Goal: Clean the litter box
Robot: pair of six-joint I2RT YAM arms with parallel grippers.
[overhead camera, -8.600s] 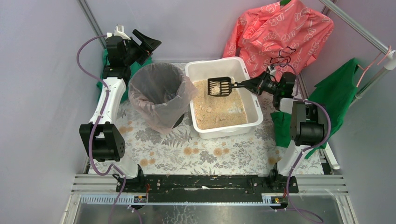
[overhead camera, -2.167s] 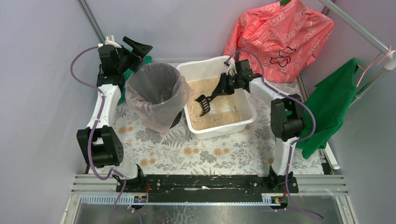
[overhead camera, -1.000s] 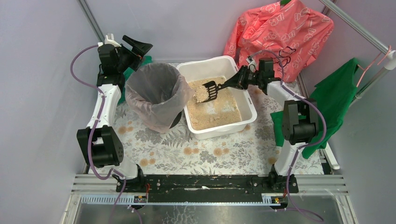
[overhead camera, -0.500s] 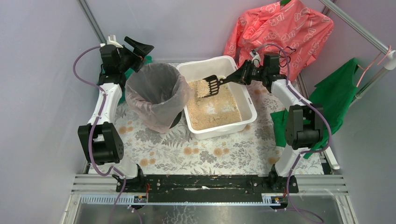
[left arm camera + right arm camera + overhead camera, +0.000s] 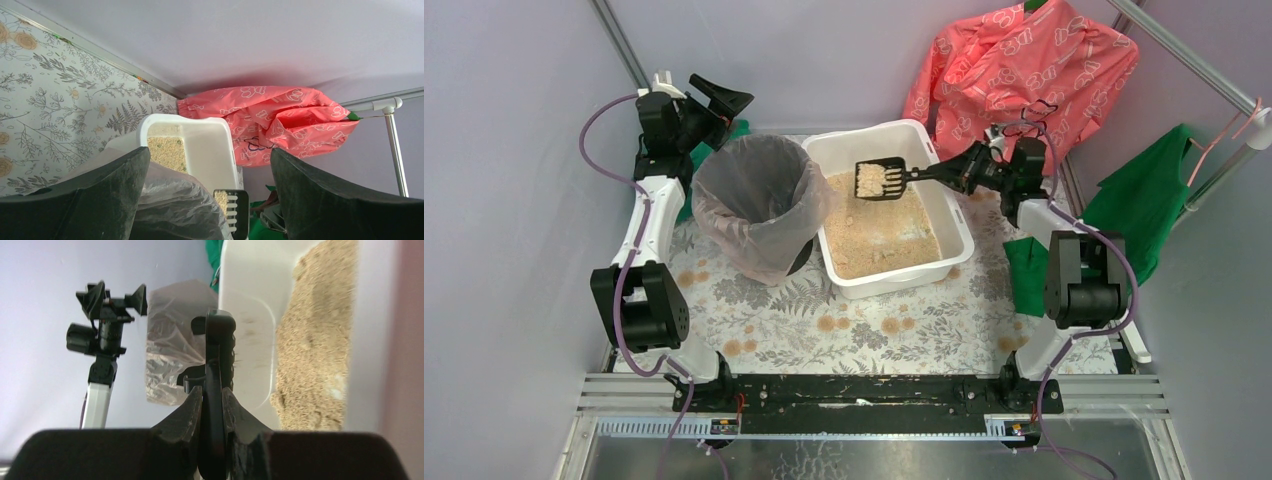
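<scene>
The litter box (image 5: 902, 284) is a white tub holding tan granules (image 5: 884, 235), seen also in the left wrist view (image 5: 210, 145) and the right wrist view (image 5: 250, 315). A black slotted scoop (image 5: 879, 180) hovers level over the box's far end with granules on it. My right gripper (image 5: 965, 172) is shut on the scoop handle (image 5: 215, 350), its fingers (image 5: 190, 407) pinching it from both sides. My left gripper (image 5: 720, 100) is open and holds nothing, raised behind the bin (image 5: 759, 205). The scoop's edge (image 5: 235, 210) shows between its fingers (image 5: 100, 195).
The round black bin lined with a clear bag (image 5: 175, 200) stands just left of the litter box. A pink garment (image 5: 1024, 70) hangs at the back right, green cloth (image 5: 1139, 200) at the right. A floral mat (image 5: 824, 320) covers the table; a black rail (image 5: 864, 392) runs along the near edge.
The scoop has risen out of the granules with a load, levelled out and shifted toward the box's far end. The right wrist swung right. The left arm barely moved.
</scene>
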